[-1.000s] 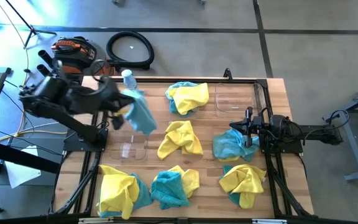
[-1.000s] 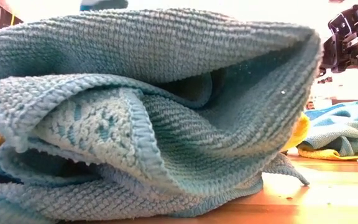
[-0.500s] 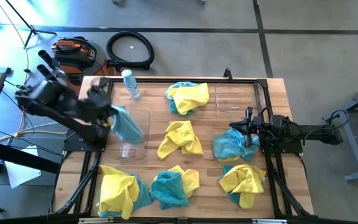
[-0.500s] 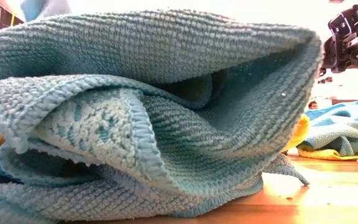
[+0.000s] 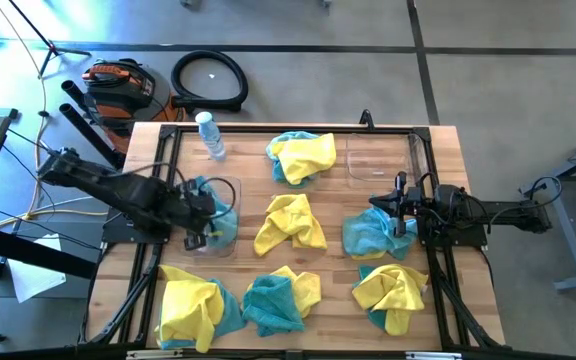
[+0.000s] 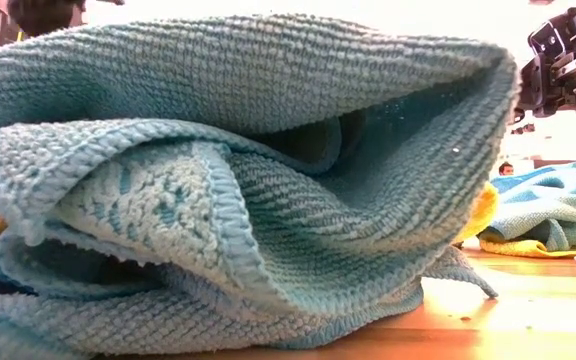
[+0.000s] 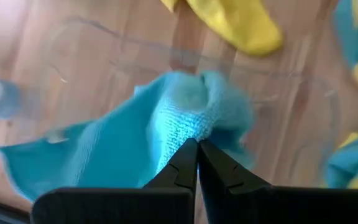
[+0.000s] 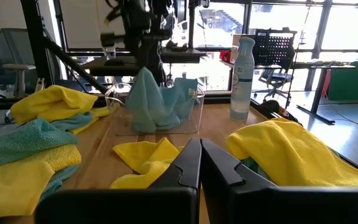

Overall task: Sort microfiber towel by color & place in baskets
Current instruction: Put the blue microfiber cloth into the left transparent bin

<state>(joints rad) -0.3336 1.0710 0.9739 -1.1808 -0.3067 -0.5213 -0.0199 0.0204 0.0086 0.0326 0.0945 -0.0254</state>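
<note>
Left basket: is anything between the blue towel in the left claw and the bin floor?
Nothing visible. The left claw is shut on the blue towel, which already hangs inside the left basket; no other cloth shows in it.

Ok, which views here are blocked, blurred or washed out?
Low view: a teal towel right at the lens fills the frame, background overexposed. Left wrist view: soft and smeared around the blue towel pinched in the left hand. Right wrist view: bright windows backlight the clear basket. High view: clean.
</note>
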